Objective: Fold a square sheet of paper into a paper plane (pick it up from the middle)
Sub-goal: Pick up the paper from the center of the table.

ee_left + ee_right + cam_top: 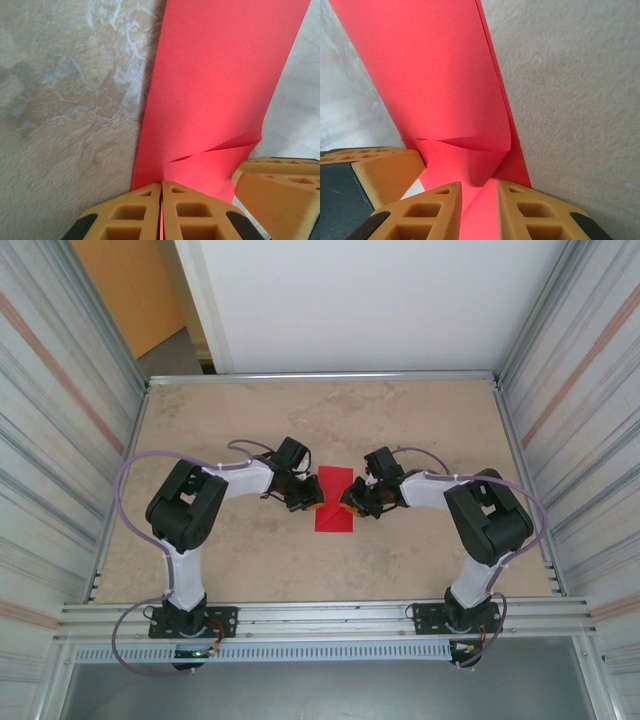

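The square sheet of paper (334, 495) is bright red and lies mid-table between both arms, partly folded, with a raised flap across it. My left gripper (313, 502) sits at its left edge. In the left wrist view that gripper (161, 184) is shut on the paper (220, 75), with a thin red sliver showing between the pressed fingers. My right gripper (353, 508) sits at the paper's right edge. In the right wrist view its jaws (479, 187) stand apart, with a curled lip of the paper (435, 75) reaching down into the gap. No paper plane shape has formed.
The beige mottled tabletop (250, 430) is ringed by a metal rail (320, 378) and corrugated side walls. The two grippers nearly touch across the sheet: the right one's orange fingers (280, 190) show in the left wrist view, the left one's fingers (375, 170) in the right.
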You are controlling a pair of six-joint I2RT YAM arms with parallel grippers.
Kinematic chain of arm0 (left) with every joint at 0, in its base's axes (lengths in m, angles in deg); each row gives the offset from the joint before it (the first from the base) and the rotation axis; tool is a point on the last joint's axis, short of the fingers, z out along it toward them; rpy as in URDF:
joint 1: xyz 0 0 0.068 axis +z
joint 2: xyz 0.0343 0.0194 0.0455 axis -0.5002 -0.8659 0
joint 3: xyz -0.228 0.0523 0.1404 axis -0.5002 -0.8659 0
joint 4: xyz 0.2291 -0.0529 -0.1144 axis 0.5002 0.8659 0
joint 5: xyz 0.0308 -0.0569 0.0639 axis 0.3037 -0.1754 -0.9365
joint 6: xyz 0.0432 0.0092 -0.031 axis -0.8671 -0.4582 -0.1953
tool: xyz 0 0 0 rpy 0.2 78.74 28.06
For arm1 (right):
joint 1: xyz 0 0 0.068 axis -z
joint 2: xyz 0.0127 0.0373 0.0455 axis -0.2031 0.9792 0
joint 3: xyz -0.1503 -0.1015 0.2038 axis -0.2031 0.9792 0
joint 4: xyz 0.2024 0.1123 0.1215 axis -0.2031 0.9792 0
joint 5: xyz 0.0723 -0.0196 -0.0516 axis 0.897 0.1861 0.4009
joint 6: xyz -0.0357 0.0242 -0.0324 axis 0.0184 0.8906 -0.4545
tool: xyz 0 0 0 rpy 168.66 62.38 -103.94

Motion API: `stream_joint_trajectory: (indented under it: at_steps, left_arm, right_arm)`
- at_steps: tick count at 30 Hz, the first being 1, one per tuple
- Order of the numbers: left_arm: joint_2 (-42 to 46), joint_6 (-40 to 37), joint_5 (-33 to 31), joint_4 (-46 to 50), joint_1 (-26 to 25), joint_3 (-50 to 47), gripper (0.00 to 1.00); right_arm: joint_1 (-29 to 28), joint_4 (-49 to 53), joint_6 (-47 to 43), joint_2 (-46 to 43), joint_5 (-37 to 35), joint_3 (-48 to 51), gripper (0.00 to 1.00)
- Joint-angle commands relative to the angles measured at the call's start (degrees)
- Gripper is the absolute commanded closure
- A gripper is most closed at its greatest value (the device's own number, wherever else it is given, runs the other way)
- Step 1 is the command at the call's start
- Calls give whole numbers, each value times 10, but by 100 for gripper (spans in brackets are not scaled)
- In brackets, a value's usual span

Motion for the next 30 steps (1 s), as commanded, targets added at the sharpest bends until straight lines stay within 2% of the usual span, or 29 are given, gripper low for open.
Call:
stream_joint_trajectory:
  at_steps: [1, 12, 23, 30]
  left_arm:
    - [-3, 7, -16, 16, 3, -16, 89]
    - [-2, 7, -9, 13, 5, -14, 89]
    - [0, 6, -11, 16, 6, -14, 89]
    - [5, 8, -9, 15, 6, -10, 88]
  right_arm:
    - [-6, -9, 12, 12, 2, -14, 76]
    - [-7, -32, 32, 24, 8, -9, 77]
    - [-6, -67, 34, -9, 8, 9, 83]
    - [-10, -94, 40, 8, 25, 13, 84]
